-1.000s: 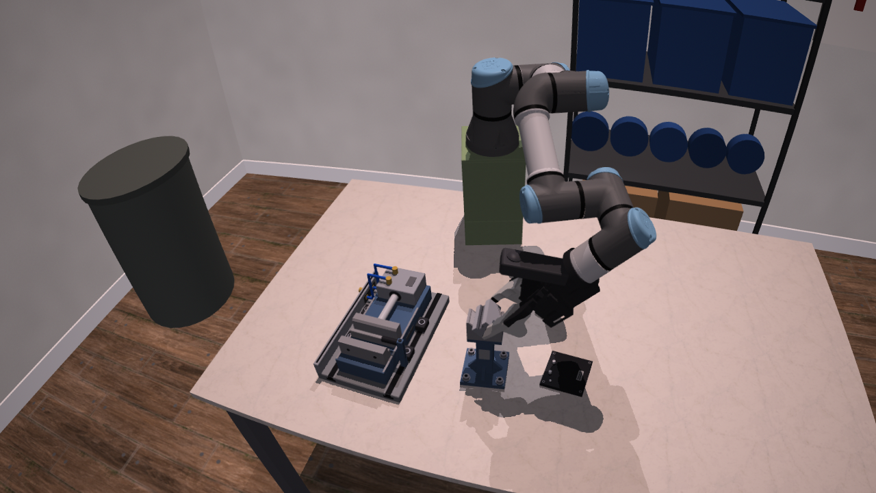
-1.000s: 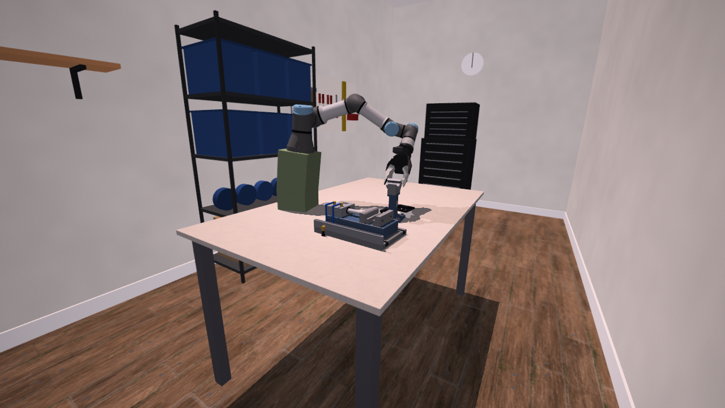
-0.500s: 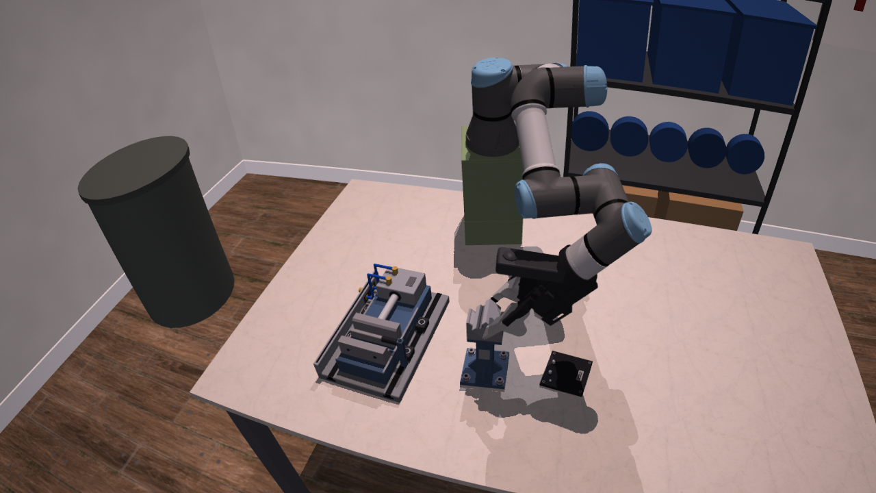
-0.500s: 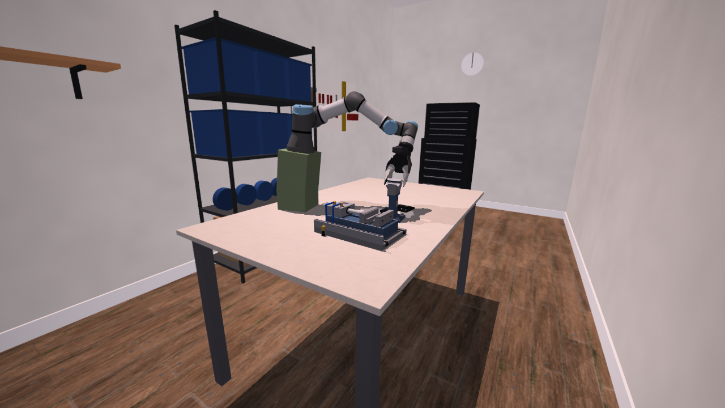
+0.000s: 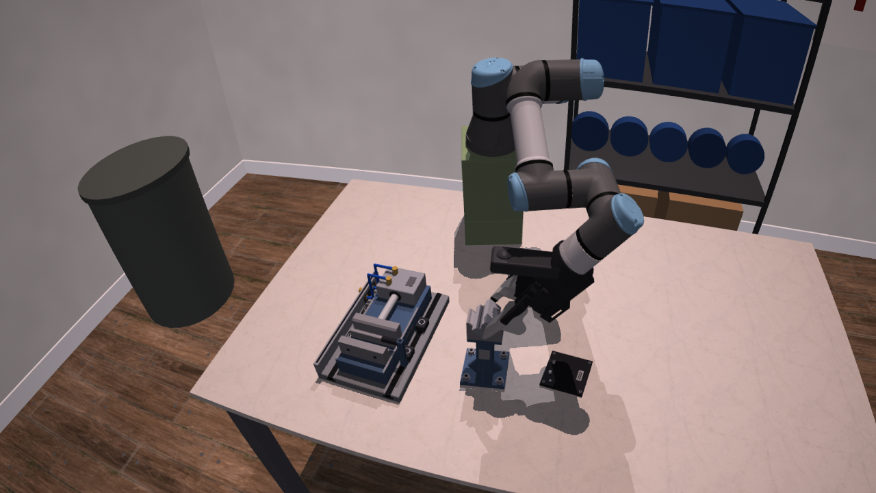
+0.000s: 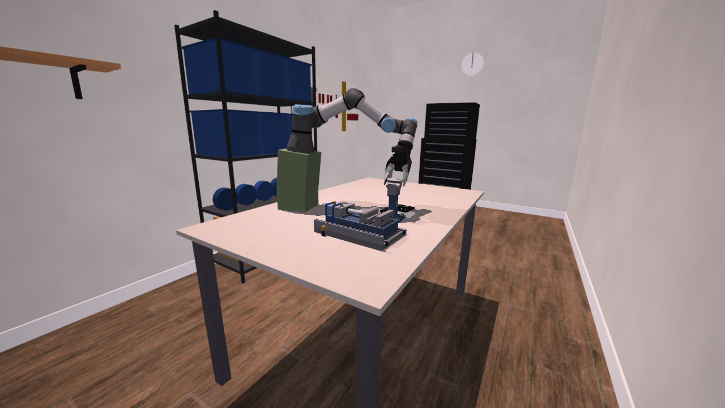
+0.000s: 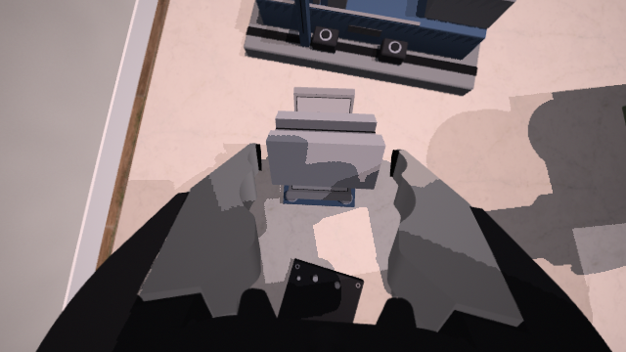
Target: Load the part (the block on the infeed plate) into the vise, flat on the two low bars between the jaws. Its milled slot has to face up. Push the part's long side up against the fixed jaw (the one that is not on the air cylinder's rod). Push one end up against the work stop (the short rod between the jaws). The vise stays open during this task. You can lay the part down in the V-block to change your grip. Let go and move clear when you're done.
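1. Here the dark-and-pale jointed arm (image 5: 530, 131) (image 6: 372, 110) is seen bent out from its green pedestal (image 5: 493, 202) (image 6: 298, 179), its wrist angled down toward the V-block.
2. The black gripper with grey fingers (image 5: 493, 313) (image 6: 395, 181) is held about half open — nothing is gripped, and in the wrist view a narrow gap is shown on either side of the part.
3. The grey slotted block (image 5: 484, 313) (image 6: 393, 180) (image 7: 326, 156), the task's part, is cradled in the grey V-block (image 6: 392, 190) (image 7: 320, 195) on its blue stand, between the fingertips.
4. By the top view, the grey-and-blue metal vise (image 5: 367, 370) (image 6: 362, 224) (image 7: 342, 24) is shown whole, its jaws apart and the part not loaded; in the wrist view it is cut off by the upper edge.
5. The black square infeed plate (image 5: 566, 374) (image 6: 405, 208) (image 7: 323, 293) is seen with its pins bare from above; at the wrist it is partly hidden by the gripper.
6. A dark round bin (image 5: 162, 245) is caught only from the top — a black drawer cabinet (image 6: 447, 157) only from the exterior.
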`<action>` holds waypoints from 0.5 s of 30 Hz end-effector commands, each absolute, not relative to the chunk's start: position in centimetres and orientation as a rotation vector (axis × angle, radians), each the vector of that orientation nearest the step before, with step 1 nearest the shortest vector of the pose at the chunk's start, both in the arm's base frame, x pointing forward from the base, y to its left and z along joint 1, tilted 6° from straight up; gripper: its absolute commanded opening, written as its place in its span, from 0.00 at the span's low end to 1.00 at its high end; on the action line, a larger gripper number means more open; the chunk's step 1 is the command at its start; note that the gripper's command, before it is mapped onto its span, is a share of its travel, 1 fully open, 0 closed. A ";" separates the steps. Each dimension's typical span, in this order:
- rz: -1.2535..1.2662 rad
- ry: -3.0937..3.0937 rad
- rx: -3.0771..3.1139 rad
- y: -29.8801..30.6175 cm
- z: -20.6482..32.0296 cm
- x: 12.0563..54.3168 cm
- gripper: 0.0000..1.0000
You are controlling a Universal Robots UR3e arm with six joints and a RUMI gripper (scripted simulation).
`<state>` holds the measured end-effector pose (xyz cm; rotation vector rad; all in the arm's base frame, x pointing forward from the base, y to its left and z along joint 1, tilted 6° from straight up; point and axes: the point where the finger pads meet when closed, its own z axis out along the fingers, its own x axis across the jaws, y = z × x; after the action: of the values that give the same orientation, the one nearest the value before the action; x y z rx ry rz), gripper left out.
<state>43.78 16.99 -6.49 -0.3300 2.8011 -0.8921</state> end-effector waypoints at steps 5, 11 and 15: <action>-0.819 2.823 -0.337 17.0 -6.4 43.9 0.51; -0.754 2.846 -0.344 17.0 -6.3 43.9 0.51; -0.704 2.863 -0.349 16.9 -6.3 43.9 0.51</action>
<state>43.79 16.93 -6.44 -0.3427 2.8482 -0.7666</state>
